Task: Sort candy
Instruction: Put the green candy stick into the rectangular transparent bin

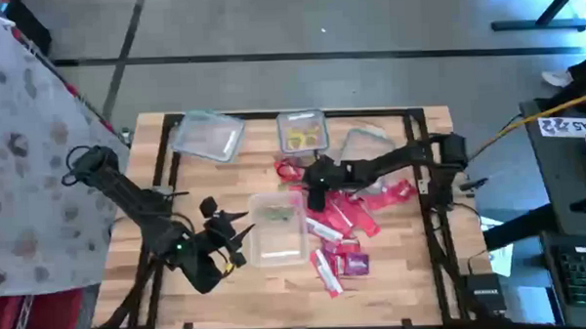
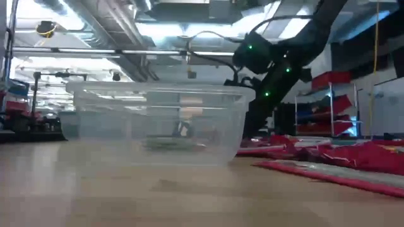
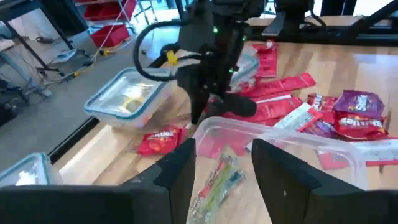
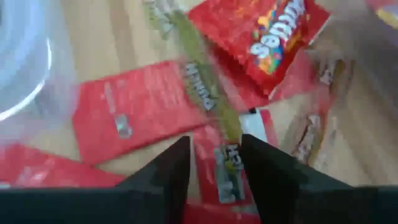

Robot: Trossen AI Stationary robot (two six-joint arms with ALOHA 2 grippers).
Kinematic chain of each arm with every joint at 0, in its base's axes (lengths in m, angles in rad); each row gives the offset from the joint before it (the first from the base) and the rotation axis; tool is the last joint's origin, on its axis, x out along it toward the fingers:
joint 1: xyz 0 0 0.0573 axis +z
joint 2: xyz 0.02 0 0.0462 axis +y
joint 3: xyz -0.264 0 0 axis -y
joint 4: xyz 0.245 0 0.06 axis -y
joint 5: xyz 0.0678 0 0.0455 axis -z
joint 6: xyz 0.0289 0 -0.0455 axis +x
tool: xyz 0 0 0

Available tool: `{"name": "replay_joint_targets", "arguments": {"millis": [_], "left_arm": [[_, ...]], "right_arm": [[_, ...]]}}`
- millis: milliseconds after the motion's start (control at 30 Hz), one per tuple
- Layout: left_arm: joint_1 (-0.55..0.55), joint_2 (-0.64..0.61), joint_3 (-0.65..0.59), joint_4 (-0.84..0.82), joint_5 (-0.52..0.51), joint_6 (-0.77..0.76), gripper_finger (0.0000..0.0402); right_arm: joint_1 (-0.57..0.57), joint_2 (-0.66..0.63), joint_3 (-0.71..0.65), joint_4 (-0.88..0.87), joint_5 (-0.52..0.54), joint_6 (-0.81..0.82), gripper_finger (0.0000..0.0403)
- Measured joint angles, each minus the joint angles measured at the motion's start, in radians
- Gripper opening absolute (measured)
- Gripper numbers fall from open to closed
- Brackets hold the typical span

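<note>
Candy: red packets (image 1: pixel 358 206) lie loose on the desk (image 1: pixel 394 268), just to the right of the clear tub (image 1: pixel 279 228) at the middle; a couple of purple packets (image 1: pixel 356 264) sit at the near edge of that heap, and one red packet (image 3: pixel 158 138) lies on the far side of the tub.

Tub contents: a few thin greenish wrapped pieces (image 3: pixel 217 182) already rest on the tub floor.

Right hand: the right hand (image 1: pixel 316 188) hangs over the heap just beyond the tub's far-right corner, fingers (image 4: pixel 168 171) apart, nothing gripped yet.

Candy relative to hand: a long thin strip (image 4: pixel 211 106) lies across the red packets directly below, running into the gap between the fingers.

Step in hand, as I judge it: picking one piece off the heap.

Doing it well: come straight down with the strip centred in the gap, then close on it alone, so the flat packets underneath do not come up with it.

Left hand: the left hand (image 1: pixel 220 235) waits just left of the tub, fingers apart, empty.
</note>
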Motion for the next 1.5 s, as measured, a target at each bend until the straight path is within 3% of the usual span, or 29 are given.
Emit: {"name": "replay_joint_targets", "arguments": {"millis": [133,333,467,633,1100,1367,1500], "left_arm": [[0.0,0.0,0.0,-0.004,0.002,0.003,0.0143],[0.001,0.0,0.0,-0.005,0.002,0.003,0.0143],[0.001,0.0,0.0,-0.004,0.002,0.003,0.0143],[0.001,0.0,0.0,-0.001,0.002,0.002,0.0143],[0.001,0.0,0.0,-0.002,0.006,0.003,0.0143],[0.001,0.0,0.0,0.0,0.006,0.003,0.0143],[0.001,0.0,0.0,0.001,0.006,0.002,0.0143]], "right_arm": [[0.002,-0.001,0.0,0.005,-0.009,-0.021,0.0015],[0.015,-0.08,-0.008,-0.071,0.055,-0.009,0.0002],[0.038,-0.186,-0.004,-0.127,0.13,0.002,0.0],[0.07,-0.287,-0.005,-0.155,0.141,0.01,0.0],[0.167,-0.394,-0.004,-0.106,0.261,0.012,0.0],[0.121,-0.345,-0.004,-0.205,0.143,0.154,0.0008],[0.116,-0.251,-0.004,-0.195,0.105,0.207,0.0055]]}}
